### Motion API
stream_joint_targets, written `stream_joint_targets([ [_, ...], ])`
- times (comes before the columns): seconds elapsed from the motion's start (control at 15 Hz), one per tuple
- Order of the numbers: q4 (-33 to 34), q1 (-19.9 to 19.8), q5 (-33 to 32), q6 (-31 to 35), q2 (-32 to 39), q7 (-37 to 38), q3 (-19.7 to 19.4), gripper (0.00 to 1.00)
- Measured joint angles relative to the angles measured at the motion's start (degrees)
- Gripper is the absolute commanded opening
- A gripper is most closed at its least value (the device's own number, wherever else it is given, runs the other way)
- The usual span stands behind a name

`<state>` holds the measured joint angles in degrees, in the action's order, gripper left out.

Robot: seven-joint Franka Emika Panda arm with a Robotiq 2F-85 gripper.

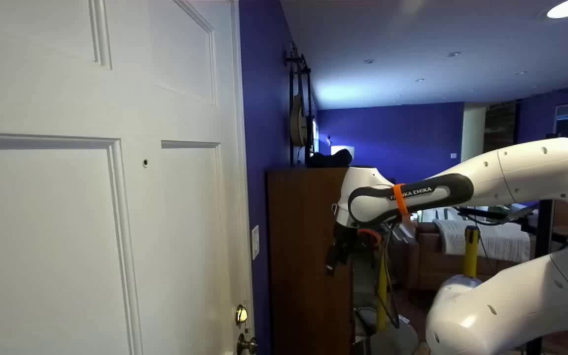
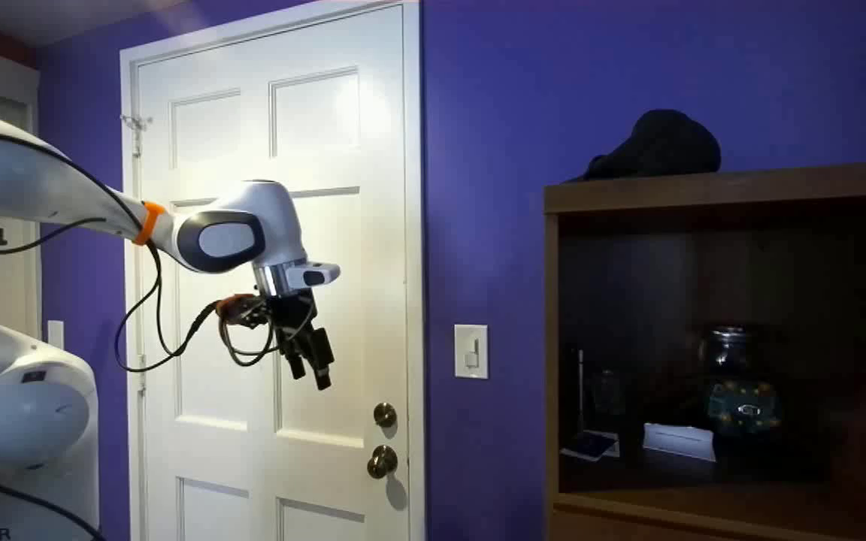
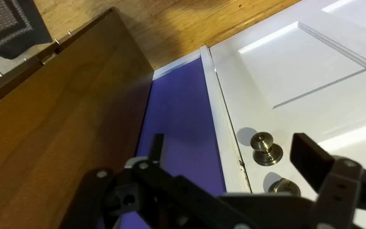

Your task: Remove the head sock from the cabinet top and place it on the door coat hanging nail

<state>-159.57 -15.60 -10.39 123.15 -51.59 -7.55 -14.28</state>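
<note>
A soft black item, apparently the head sock (image 2: 662, 146), lies in a heap on top of the brown cabinet (image 2: 734, 188). It also shows on the cabinet top in an exterior view (image 1: 331, 159). The white door (image 2: 252, 169) is shut. A small hook-like fitting (image 2: 136, 124) sits high at the door's hinge edge; I cannot tell if it is the coat nail. My gripper (image 3: 229, 140) is open and empty in the wrist view, its fingers wide apart. In an exterior view the gripper (image 2: 311, 374) points down before the door, lower than the cabinet top and well apart from the head sock.
A door knob (image 3: 262, 142) and a lock (image 3: 286, 187) project from the door. A light switch (image 2: 470, 352) is on the purple wall between door and cabinet. A guitar hangs beyond the cabinet. Loose cables (image 2: 158, 300) hang from the arm.
</note>
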Motion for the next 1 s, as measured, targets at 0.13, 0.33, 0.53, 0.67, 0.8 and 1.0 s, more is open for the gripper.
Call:
stream_joint_targets([
  [0.13, -0.17, 0.0, 0.0, -0.01, 0.2, 0.0, 0.0, 1.0],
  [0.33, -0.18, 0.01, 0.0, -0.01, 0.29, 0.0, 0.0, 1.0],
  [0.53, -0.18, 0.01, 0.0, -0.01, 0.29, 0.0, 0.0, 1.0],
  [0.67, 0.93, 0.0, -0.08, 0.1, 0.37, -0.52, 0.01, 1.0],
  [0.8, 3.81, -0.01, -1.12, 0.48, 0.8, -3.16, -0.18, 1.0],
  [1.0, 10.19, 0.09, -4.88, 0.75, 2.49, -9.77, -1.2, 1.0],
])
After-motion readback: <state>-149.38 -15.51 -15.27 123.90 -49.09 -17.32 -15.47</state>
